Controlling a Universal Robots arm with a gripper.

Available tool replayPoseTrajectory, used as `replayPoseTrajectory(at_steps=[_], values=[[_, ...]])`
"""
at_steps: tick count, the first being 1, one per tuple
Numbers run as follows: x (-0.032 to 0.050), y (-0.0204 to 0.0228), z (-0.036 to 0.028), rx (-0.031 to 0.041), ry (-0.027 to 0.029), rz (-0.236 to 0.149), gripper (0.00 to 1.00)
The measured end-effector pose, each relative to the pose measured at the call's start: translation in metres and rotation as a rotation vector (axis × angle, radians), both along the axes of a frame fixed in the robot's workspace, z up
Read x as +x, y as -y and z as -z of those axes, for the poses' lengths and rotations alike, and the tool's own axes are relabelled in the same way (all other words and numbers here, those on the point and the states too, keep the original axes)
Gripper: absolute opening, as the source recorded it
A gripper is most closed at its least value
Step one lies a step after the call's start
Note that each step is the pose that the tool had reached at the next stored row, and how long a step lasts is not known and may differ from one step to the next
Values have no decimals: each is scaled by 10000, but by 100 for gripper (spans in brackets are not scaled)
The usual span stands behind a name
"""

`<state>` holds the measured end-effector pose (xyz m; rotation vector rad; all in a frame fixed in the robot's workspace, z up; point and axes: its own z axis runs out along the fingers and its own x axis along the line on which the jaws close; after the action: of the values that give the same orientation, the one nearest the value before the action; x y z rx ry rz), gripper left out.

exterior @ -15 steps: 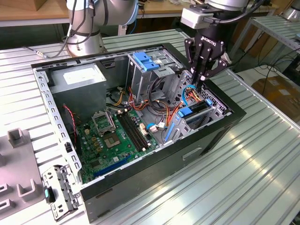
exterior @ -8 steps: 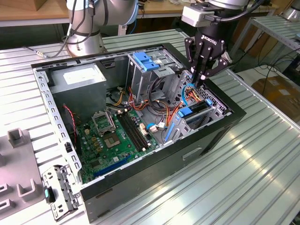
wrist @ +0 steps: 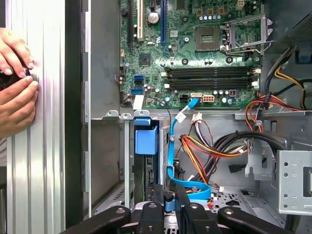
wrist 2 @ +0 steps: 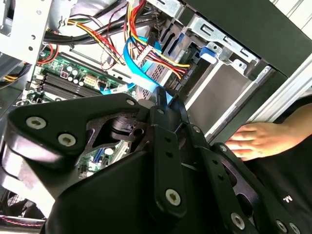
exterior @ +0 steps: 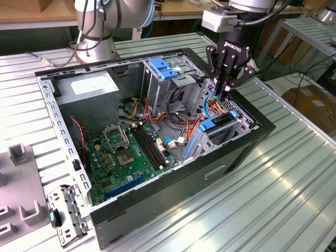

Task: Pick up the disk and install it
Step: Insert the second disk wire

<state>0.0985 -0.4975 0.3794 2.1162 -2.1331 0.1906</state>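
Nearest you in the exterior view, a loose metal bracket (exterior: 65, 215) lies on the ribbed worktop (exterior: 252, 210), at 7 o'clock from the open computer case (exterior: 157, 205). Inside the case, the green motherboard (exterior: 128, 152) lies flat on the floor. At 3 o'clock from it, the disk (exterior: 214, 126) sits in the low drive bay at the case's corner, with its blue carrier end showing. The first wrist view also shows it (wrist: 146, 139) seated in that bay.

Your end effector (exterior: 224, 90) hangs at about 12 o'clock from the disk and apart from it, its fingers partly open. The tips are just beside a flat blue cable (exterior: 207, 107); you cannot tell whether they touch it.

Farther back, at 10 o'clock from the end effector, stands the tall metal cage (exterior: 157, 86) with its blue handle (exterior: 163, 68). In the first wrist view, a person's hands (wrist: 17, 83) rest on the worktop outside the case wall.
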Motion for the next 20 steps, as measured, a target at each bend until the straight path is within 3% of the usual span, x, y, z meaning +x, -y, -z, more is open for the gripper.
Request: replayPoseTrajectory(at_steps=[3,4,7,10,11,14,17,20], values=[[2,-1,34,-21,0,0,23],[2,-1,44,-28,0,0,16],[2,0,56,-42,0,-1,16],[0,46,70,-28,1,0,16],[-8,81,79,33,0,-1,16],[-50,117,92,217,16,-8,16],[-92,134,105,291,65,-19,16],[-132,149,117,309,191,-26,16]])
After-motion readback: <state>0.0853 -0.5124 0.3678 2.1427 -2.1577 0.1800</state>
